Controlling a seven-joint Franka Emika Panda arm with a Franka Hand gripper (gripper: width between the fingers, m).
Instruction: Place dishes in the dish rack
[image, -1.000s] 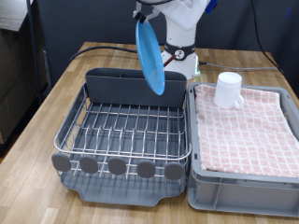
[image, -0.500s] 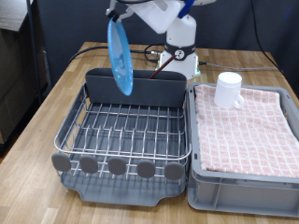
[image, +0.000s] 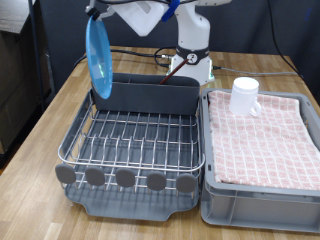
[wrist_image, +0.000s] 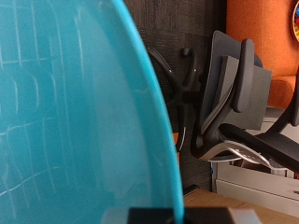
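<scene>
Open wire floor across the dish rack (image: 135, 140), nothing standing on the grid. Blocked along the exterior view's top edge by the tall grey compartment (image: 150, 95), with the light-blue plate (image: 98, 55) hanging on edge above its left end (filling most of the wrist view). Round grey discs (image: 125, 177) along the bottom edge. White mug (image: 245, 96) upside down in the cloth-lined crate (image: 262, 140) beside the rack.

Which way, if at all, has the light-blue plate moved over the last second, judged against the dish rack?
Yes. The light-blue plate has travelled towards the exterior view's left, from above the dish rack's right part to above its left end.
</scene>
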